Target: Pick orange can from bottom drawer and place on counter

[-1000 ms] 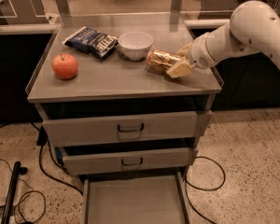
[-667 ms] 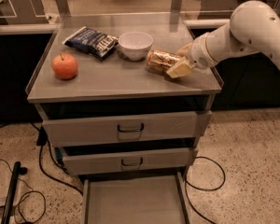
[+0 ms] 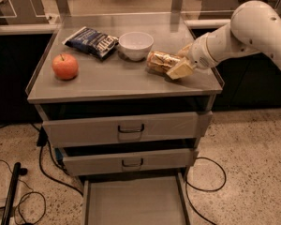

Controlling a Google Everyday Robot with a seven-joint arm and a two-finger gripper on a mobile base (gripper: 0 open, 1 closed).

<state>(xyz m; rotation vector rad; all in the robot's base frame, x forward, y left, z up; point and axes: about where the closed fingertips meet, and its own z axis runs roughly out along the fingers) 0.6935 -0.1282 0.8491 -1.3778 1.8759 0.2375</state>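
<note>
The orange can, shiny orange-gold and brown, lies on its side at the right of the counter, touching or just above the top. My gripper reaches in from the right on a white arm and is opening at the can's right end. One pale finger is in front of the can and the other is behind it. The bottom drawer is pulled open below, and its grey floor shows nothing on it.
An orange-red apple sits at the counter's left. A dark snack bag and a white bowl sit at the back. The two upper drawers are closed. Black cables lie on the speckled floor.
</note>
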